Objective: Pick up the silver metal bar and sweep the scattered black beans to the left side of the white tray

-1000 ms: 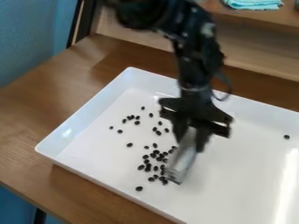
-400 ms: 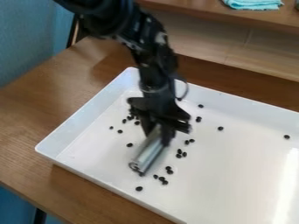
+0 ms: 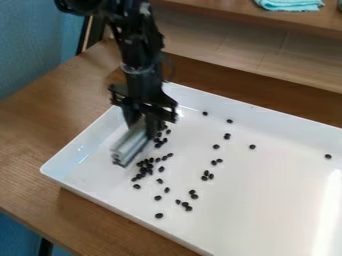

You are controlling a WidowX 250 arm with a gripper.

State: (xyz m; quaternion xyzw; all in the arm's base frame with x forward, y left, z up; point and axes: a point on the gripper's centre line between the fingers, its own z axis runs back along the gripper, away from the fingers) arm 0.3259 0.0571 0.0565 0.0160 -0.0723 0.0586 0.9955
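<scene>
Over the left part of the white tray (image 3: 267,220) hangs the black gripper (image 3: 145,122), shut on a silvery, tube-like object (image 3: 131,143). That object slants down and to the left, its lower end at or just above the tray floor. Small black beans (image 3: 149,166) lie in a loose cluster right beside it, and a few more are up against the gripper's right side. Other beans are scattered over the middle of the tray, with a single bean (image 3: 328,156) far off at the right.
The tray's raised rim (image 3: 127,224) runs along the wooden table (image 3: 33,145). Behind the table stands a wooden shelf (image 3: 227,15) with a folded turquoise cloth (image 3: 289,4) on it. A blue wall is at the left.
The gripper and the silvery object have moved left across the tray. Beans that lay in the middle cluster are now spread out, several of them farther left and up beside the object.
</scene>
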